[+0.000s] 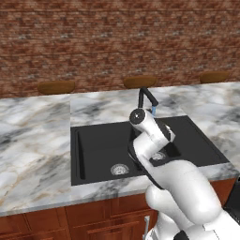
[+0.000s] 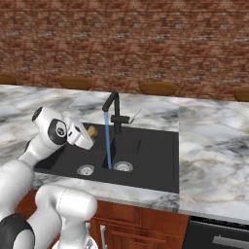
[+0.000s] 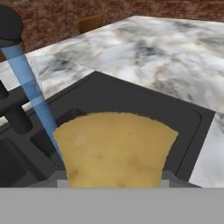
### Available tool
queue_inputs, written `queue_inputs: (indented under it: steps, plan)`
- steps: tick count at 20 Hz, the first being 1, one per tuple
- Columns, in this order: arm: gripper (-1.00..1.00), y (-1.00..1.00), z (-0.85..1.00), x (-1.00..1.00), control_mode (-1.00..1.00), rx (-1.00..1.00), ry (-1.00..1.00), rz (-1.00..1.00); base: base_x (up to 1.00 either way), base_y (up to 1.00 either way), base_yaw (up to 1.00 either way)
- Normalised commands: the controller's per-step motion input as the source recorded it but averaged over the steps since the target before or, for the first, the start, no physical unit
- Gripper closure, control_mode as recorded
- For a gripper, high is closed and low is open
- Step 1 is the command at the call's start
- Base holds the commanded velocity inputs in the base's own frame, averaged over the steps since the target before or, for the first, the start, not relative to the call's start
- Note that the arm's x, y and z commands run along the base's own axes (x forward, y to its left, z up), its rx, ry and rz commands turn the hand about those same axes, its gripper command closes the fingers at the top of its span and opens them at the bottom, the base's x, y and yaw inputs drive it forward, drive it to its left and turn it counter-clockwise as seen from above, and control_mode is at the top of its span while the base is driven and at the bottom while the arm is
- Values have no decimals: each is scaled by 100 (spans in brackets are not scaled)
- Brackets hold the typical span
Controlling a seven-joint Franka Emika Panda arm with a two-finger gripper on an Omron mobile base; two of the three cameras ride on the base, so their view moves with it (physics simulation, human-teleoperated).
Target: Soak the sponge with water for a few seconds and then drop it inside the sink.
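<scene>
- Clamping the sponge (image 3: 114, 148) at its near end, the gripper (image 2: 86, 136) holds it left of the water (image 2: 107, 143).
- Sponge likely light, soft, squashy; wet, probably heavier and slippery.

A: Entry, lighting. Even and fairly bright throughout, with no single source to be made out; the brick wall (image 1: 117, 42) and marble counter (image 2: 214, 146) are lit alike.

B: Shadows?

A: Faint. The black sink (image 1: 98, 150) reads dark by its own colour, with little cast shade inside; no glare on the marble.

B: Entry, sharpness?

A: Rendered and low in detail. Brick and marble textures are soft and smeared, edges jagged. In the hand view the close sponge (image 3: 114, 148) looks coarse and blurred. No bending at the picture edges.
</scene>
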Motion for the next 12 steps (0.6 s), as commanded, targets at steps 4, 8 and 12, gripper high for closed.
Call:
queue_inputs:
  steps: [4, 8, 12]
  plan:
    - [100, 0, -18, 38, -100, 0, 1, 0, 0, 0, 0]
    - [100, 0, -13, 32, -100, 0, 2, 0, 0, 0, 0]
    - [100, 0, -11, 25, -100, 0, 1, 0, 0, 0, 0]
